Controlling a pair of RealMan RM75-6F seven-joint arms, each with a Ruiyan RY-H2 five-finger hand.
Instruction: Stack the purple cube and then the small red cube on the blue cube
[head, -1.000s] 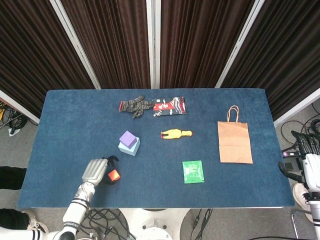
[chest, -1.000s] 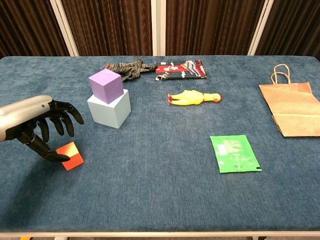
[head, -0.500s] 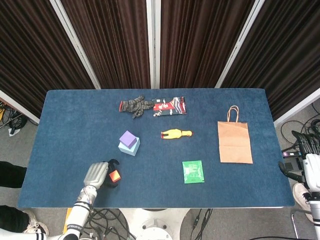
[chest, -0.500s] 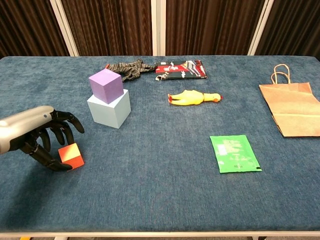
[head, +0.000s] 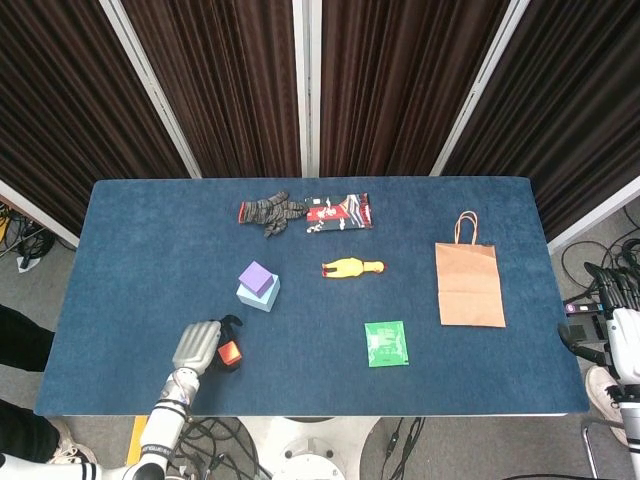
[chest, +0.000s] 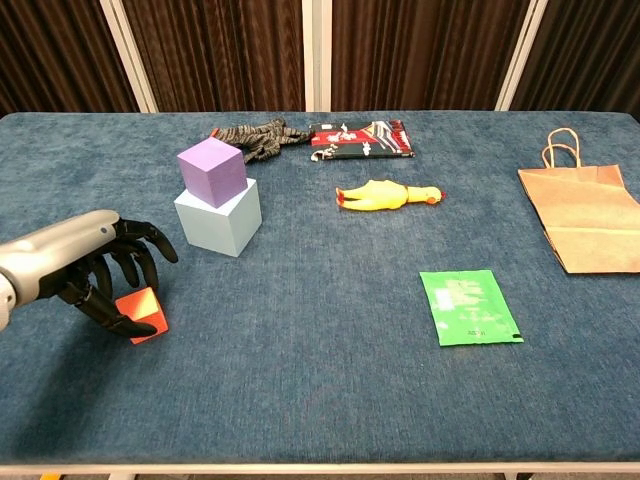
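My left hand (chest: 95, 270) grips the small red cube (chest: 140, 314), tilted on the blue counter (chest: 320, 400).
Chest view shows my dark fingers (chest: 100, 308) clamping it; overhead, the purple cube (head: 257, 276) sits skewed atop the pale blue cube (head: 262, 297).

right hand (head: 622, 330) cut off, grip unclear

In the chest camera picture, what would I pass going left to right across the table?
Left hand → red cube → blue cube with the purple cube on top → glove → rubber chicken → green packet → paper bag.
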